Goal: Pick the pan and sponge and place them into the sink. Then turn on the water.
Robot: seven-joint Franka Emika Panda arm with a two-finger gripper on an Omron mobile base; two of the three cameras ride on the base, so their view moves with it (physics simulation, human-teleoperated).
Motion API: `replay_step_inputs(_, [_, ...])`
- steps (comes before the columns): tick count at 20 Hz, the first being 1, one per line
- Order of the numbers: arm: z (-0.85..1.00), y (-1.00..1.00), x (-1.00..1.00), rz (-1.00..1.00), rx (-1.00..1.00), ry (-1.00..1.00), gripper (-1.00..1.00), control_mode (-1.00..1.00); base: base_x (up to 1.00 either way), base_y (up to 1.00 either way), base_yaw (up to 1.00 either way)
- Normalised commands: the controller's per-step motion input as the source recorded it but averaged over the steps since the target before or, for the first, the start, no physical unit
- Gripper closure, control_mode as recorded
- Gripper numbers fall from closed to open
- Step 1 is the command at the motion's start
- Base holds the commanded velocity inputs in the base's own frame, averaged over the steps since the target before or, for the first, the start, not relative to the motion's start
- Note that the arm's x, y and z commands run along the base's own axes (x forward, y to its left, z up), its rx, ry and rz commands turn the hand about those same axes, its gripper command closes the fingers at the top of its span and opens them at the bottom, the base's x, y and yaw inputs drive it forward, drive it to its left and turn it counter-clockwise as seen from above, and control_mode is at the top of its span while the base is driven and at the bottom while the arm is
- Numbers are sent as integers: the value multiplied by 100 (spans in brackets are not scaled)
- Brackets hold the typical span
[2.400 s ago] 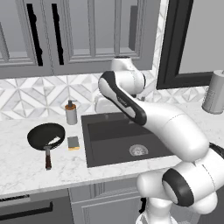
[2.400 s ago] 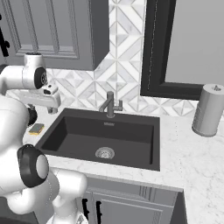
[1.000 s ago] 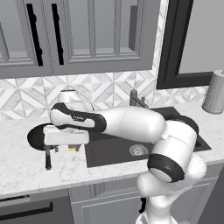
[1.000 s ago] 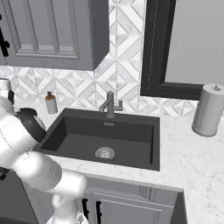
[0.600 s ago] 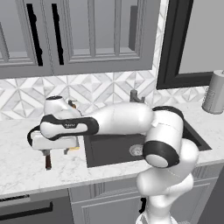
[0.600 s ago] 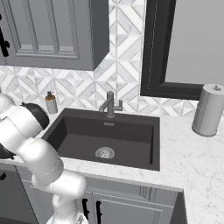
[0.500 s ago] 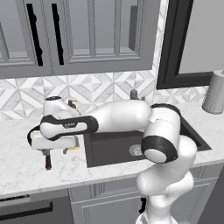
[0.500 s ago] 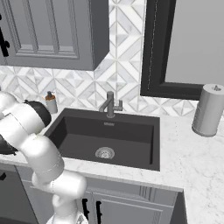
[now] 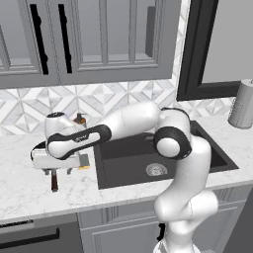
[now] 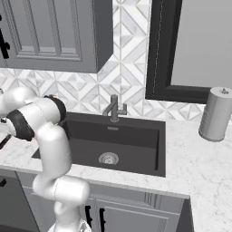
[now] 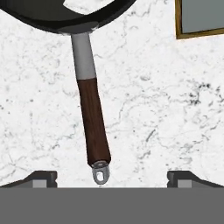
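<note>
arm lowered over pan (image 11: pixel 89 109) handle | jaws wide | sponge (image 11: pixel 201 16) beside

My pan (image 11: pixel 83 17) lies flat on the white marbled counter, its round black bowl with a pale patch inside; a grey neck leads into a straight reddish-brown handle (image 11: pixel 93 127) that ends in a small metal hanging loop. My sponge (image 11: pixel 200 16) lies flat on the same counter beside the pan and apart from it, grey-green face up with a yellow edge. The sink (image 10: pixel 136 140) is a dark grey rectangular basin with a round metal drain (image 10: pixel 108 158) and a grey faucet (image 10: pixel 113 108) at its back rim.
</note>
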Motion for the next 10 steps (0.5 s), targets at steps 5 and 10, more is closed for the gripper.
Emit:
replay_step_inputs(5, [-19, 16, 1, -3, -4, -2, -100, -100, 0, 0, 0])
replay_step_inputs(10, [-15, 0, 0, 0, -4, -4, -100, -100, 0, 0, 0])
